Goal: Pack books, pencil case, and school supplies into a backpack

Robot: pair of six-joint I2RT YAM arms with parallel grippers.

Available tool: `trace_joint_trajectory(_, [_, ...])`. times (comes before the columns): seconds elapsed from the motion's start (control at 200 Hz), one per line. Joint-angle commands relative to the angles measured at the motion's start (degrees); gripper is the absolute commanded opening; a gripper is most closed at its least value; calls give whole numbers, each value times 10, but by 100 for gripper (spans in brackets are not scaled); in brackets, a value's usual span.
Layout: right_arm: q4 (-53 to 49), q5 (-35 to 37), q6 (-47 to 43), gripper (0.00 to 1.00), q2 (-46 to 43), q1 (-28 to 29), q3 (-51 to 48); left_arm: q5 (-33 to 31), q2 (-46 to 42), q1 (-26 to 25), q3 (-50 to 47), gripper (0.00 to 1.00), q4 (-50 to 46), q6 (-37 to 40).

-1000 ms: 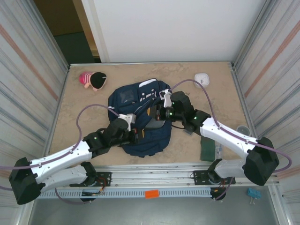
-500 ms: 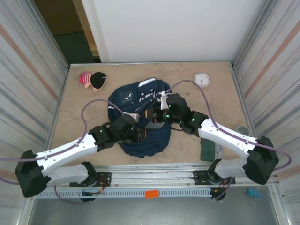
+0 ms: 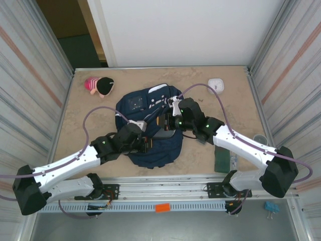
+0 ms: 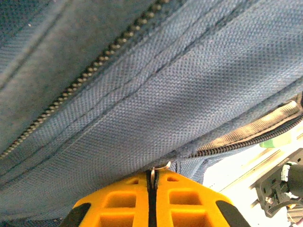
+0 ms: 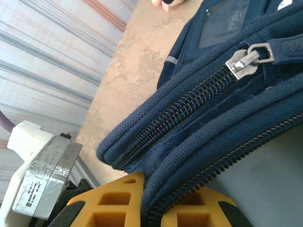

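Gripping backpack (image 3: 155, 150) rim with right tool (image 5: 156, 194), left tool (image 4: 152, 178) closed against fabric, green book (image 3: 220, 158) lying aside

Pink-and-black plush toy (image 3: 99, 85) at back left, white square device (image 3: 216, 84) at back right

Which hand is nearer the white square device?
Right. The right hand, on the backpack, lies near-left of the white device; the left hand is farther, by the bag's near edge.
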Motion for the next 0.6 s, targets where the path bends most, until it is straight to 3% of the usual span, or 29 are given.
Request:
trace_joint_trajectory(0.0, [33, -41, -21, 0, -7, -11, 35, -16, -13, 6, -19, 0, 2, 5])
trace_joint_trajectory(0.351, [29, -133, -15, 0, 0, -122, 31, -25, -53, 7, -67, 0, -10, 23])
trace_joint_trajectory(0.491, [43, -154, 2, 0, 0, -136, 25, -28, -83, 17, -89, 0, 10, 33])
trace_joint_trajectory(0.596, [85, -150, 44, 26, -4, -122, -5, -5, -93, 19, -92, 0, 74, 53])
